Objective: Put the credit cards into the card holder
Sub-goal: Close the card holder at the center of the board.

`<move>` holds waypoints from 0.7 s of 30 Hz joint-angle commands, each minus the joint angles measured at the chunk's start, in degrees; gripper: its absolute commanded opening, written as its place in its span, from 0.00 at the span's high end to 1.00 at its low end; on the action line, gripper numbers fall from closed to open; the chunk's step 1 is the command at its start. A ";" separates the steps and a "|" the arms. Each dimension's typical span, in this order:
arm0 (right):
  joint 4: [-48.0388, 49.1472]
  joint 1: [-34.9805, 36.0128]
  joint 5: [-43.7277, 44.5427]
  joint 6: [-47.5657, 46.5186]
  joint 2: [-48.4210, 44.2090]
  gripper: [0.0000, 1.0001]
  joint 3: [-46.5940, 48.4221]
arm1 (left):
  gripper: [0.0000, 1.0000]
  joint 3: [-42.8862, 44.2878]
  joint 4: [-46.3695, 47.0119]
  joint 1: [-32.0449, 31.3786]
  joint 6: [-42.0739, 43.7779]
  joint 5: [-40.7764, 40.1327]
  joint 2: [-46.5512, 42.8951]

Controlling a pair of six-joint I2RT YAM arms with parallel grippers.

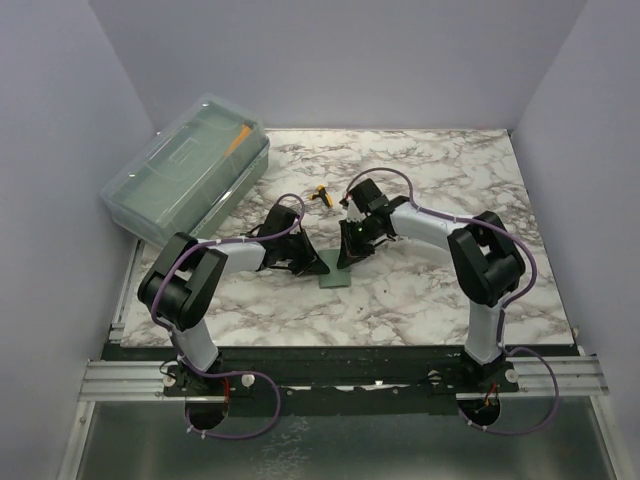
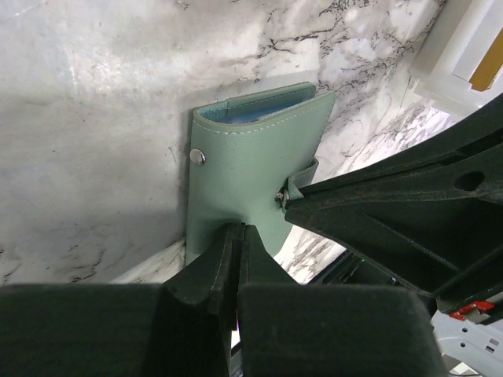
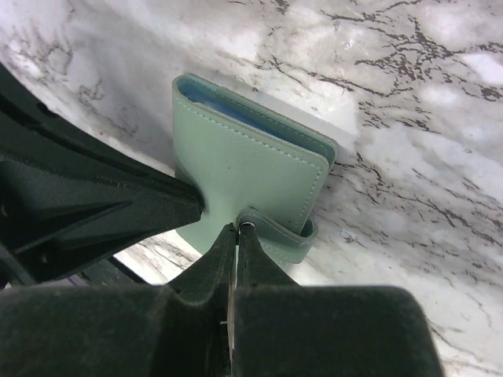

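The card holder (image 1: 333, 277) is a sage-green wallet lying folded shut on the marble table between the two arms. A bluish layer shows inside its fold (image 3: 236, 110); no loose credit cards are in view. My left gripper (image 2: 240, 229) is shut, its tips resting on the wallet's (image 2: 251, 165) near edge, below the snap stud (image 2: 198, 157). My right gripper (image 3: 238, 228) is shut too, its tips touching the snap end of the closing strap (image 3: 287, 236), which curls round the wallet's (image 3: 251, 169) edge. In the top view the left gripper (image 1: 318, 268) and right gripper (image 1: 345, 260) meet over the wallet.
A big translucent lidded box (image 1: 188, 165) lies at the table's back left corner. A small yellow and black object (image 1: 320, 195) sits just beyond the grippers. Pale walls close in the table on three sides.
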 commanded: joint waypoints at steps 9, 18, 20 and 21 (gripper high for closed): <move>-12.88 7.90 24.46 13.93 14.74 1.00 6.76 | 1.00 -0.47 1.97 -1.93 0.22 -1.93 3.79; -25.80 8.34 32.11 15.92 28.94 1.00 19.73 | 1.00 -1.63 2.32 -2.01 0.53 -1.77 2.62; -24.50 8.38 30.75 15.20 28.47 1.00 19.95 | 1.00 -1.68 2.37 -2.03 0.63 -1.47 2.24; -23.37 8.36 29.85 14.70 27.33 0.99 19.67 | 1.00 -1.60 2.24 -1.99 0.75 -1.35 1.63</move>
